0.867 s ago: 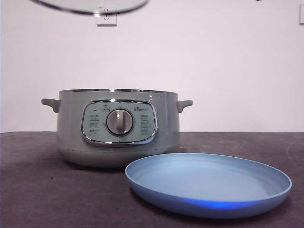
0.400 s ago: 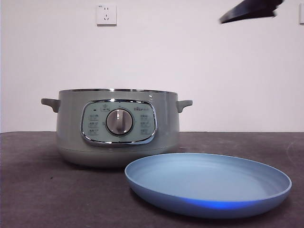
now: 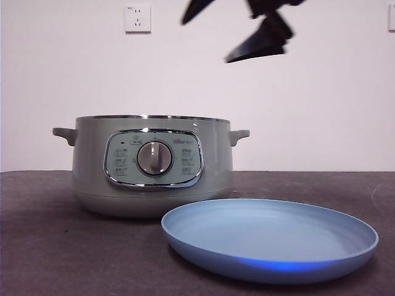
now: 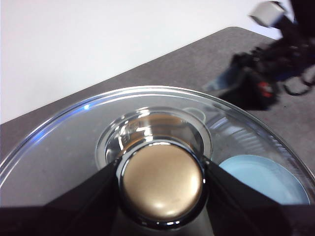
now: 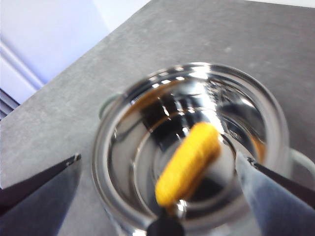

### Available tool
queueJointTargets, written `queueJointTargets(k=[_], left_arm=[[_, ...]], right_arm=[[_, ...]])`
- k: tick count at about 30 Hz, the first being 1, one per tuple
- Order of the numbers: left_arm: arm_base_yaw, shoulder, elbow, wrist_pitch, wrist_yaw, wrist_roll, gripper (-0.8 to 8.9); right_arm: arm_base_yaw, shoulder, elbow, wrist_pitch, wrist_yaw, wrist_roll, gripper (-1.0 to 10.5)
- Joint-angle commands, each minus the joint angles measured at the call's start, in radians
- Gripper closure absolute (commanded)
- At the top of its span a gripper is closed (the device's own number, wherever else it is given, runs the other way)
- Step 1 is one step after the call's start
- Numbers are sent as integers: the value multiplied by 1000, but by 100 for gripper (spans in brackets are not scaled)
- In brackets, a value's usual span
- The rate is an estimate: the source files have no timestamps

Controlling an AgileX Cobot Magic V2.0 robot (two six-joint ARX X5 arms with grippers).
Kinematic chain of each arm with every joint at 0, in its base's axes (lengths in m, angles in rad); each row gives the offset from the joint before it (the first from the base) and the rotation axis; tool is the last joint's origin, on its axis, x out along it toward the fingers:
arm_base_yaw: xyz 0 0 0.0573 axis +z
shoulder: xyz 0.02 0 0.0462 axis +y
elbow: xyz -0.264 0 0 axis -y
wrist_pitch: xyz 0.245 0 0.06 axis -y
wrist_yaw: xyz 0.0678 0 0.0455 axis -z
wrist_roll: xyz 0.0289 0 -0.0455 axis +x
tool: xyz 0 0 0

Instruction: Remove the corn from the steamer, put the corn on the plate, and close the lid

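One corn (image 5: 188,164) seen only by right wrist inside steamer (image 3: 153,165), right gripper (image 3: 237,31) spread wide, lower than before, left gripper (image 4: 160,184) clamping lid (image 4: 74,147) knob.

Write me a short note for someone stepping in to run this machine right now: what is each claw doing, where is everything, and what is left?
Left claw: shut on the lid by its knob, held up out of the front view.
Right claw: open, above the open steamer, pointed down at the corn.
The corn lies inside the steamer on its shiny bottom, not yet touched.
The plate sits on the table in front of the steamer, toward its side, with nothing on it.
Done: lid off.
Left: grasp the corn, lift it out, set it on the plate, then put the lid back on the steamer.
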Motion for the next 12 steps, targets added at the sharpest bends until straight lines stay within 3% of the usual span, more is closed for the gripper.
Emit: queueJointTargets(k=[1,12], left_arm=[[2,-79,-6,7,-36,-23,819],[2,-235,-17,-118,-62,-55,819]], right_arm=[[34,105,117,1,31,10,380],[103,496,512,-119,145,9,383]])
